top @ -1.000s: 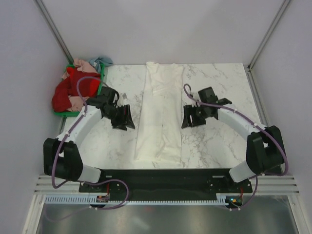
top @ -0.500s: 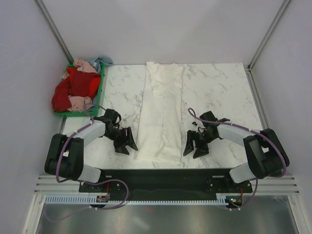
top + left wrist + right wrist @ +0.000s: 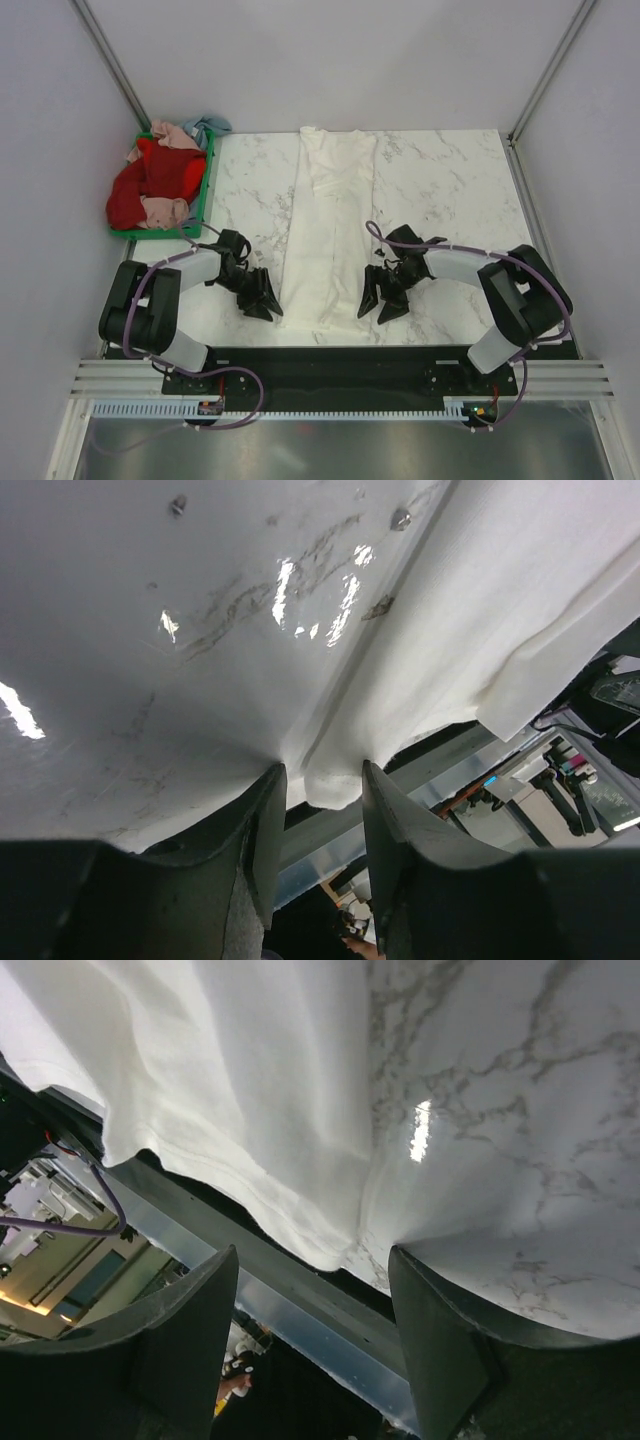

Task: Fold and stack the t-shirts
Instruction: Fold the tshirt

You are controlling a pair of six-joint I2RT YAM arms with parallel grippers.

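Cream-white t-shirt [image 3: 330,230] lies in a long strip down the middle of the marble table [image 3: 450,180]. Left gripper [image 3: 268,303] and right gripper [image 3: 378,308] have moved in closer to its two bottom corners. Both jaws are apart, not pinching, with a corner between them. Red and pink t-shirts [image 3: 155,185] stay upper left

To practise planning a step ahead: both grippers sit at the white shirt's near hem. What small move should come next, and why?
Probably close the left gripper and right gripper on the hem corners. Both stand open, a near corner of the shirt just ahead of each, nothing pinched; folding needs a grip first.
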